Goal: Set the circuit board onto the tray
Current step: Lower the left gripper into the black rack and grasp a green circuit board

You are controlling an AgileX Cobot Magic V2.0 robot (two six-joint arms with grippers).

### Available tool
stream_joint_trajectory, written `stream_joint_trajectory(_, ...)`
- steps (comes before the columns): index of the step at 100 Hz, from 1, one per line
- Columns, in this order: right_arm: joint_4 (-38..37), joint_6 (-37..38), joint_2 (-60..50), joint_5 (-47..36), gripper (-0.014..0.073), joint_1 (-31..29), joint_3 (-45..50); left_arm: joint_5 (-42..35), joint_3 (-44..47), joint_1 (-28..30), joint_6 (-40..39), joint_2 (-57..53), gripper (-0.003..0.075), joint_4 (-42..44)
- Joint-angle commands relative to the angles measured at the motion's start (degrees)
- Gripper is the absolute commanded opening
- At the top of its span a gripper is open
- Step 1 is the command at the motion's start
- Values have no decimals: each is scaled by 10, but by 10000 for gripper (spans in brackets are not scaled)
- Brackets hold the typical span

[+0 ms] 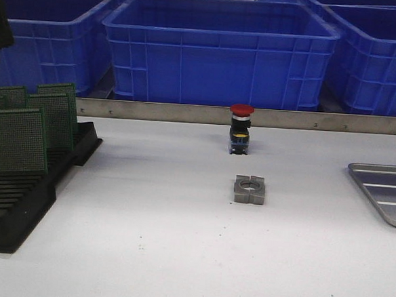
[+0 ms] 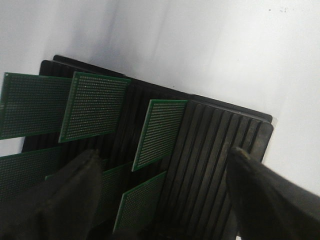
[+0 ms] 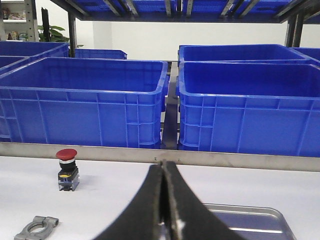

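Note:
Several green perforated circuit boards (image 1: 22,139) stand upright in a black slotted rack (image 1: 17,210) at the table's left. In the left wrist view the boards (image 2: 160,132) and the rack (image 2: 215,145) lie below my left gripper (image 2: 162,165), which is open and empty, its fingers (image 2: 260,195) wide apart above the rack. The silver-grey metal tray (image 1: 385,192) lies at the table's right edge and also shows in the right wrist view (image 3: 250,217). My right gripper (image 3: 164,167) is shut and empty, above the table near the tray. Only part of my left gripper shows in the front view, at the upper left edge.
A red-capped push button (image 1: 240,130) stands at the table's far middle, with a grey metal clamp piece (image 1: 249,189) in front of it. Blue plastic bins (image 1: 218,51) line the back behind a metal rail (image 1: 187,112).

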Motion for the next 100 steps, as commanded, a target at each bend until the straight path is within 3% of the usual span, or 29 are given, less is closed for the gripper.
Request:
stream_joint_trajectory(1, 1, -2, -10, -47, -68, 1, 3, 20, -18, -3, 15, -8, 493, -23)
stream_joint_trajectory(75, 1, -2, -10, -47, -68, 1, 3, 9, -18, -3, 53, 114, 488, -23)
stream_joint_trajectory(87, 1, -2, -10, -47, -68, 1, 3, 7, -18, -3, 53, 115, 379, -24)
stream_joint_trajectory(100, 1, -2, -10, -47, -68, 1, 3, -3, -18, -3, 53, 115, 122, -27)
